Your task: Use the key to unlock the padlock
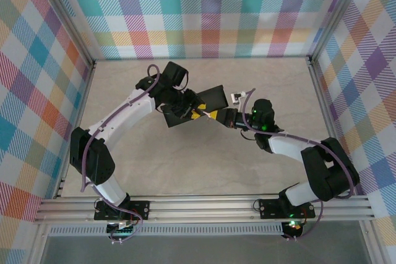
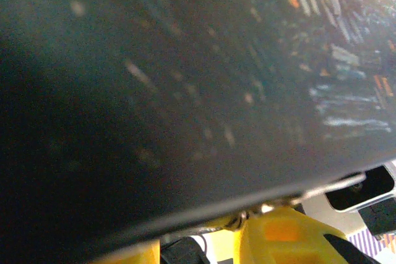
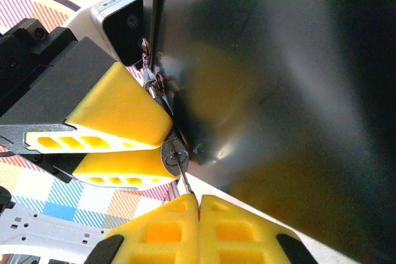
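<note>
While the left gripper (image 3: pixel 164 144) pinches the padlock (image 3: pixel 170 153) between its yellow fingertips, the thin key (image 3: pixel 184 180) meets the padlock's silvery face from below, its other end clamped in the right gripper (image 3: pixel 198 201), whose fingers press together. Just beside the padlock rises the dark tin (image 3: pixel 278 91).

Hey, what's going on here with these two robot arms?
They are working on a small padlock at the edge of a dark tin. The left gripper pinches the padlock to steady it. The right gripper is shut on the thin key, whose tip seems to sit in the lock's keyhole. Whether the lock has opened can't be told.
</note>
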Tool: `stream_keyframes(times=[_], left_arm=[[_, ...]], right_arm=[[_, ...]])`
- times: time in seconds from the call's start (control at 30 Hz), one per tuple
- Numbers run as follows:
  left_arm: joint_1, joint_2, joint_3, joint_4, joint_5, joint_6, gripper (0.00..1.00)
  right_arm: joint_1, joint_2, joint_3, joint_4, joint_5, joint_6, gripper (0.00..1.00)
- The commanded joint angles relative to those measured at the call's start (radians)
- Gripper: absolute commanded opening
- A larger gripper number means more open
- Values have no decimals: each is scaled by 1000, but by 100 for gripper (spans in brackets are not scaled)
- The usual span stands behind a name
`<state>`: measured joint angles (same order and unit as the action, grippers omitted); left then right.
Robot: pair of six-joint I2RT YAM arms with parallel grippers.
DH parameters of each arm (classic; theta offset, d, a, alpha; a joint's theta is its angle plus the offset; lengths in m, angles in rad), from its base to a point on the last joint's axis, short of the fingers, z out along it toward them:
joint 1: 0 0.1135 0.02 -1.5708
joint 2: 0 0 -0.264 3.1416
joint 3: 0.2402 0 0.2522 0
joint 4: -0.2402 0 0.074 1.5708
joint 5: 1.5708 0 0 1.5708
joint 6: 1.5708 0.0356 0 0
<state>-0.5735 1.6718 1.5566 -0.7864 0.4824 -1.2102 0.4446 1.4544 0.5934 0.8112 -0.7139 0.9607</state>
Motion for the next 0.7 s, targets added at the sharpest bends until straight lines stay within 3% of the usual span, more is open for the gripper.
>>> stream_keyframes(times=[0.0,0.27,0.67], left_arm=[[7,-71,-14,11,119,62,2],[55,-81,-59,28,157,86,2],[55,-72,-56,39,177,83,2]], right_arm=[[-1,14,48,43,-5,-3,0],[-9,79,62,128,-92,58,0],[2,132,102,127,-49,99,0]])
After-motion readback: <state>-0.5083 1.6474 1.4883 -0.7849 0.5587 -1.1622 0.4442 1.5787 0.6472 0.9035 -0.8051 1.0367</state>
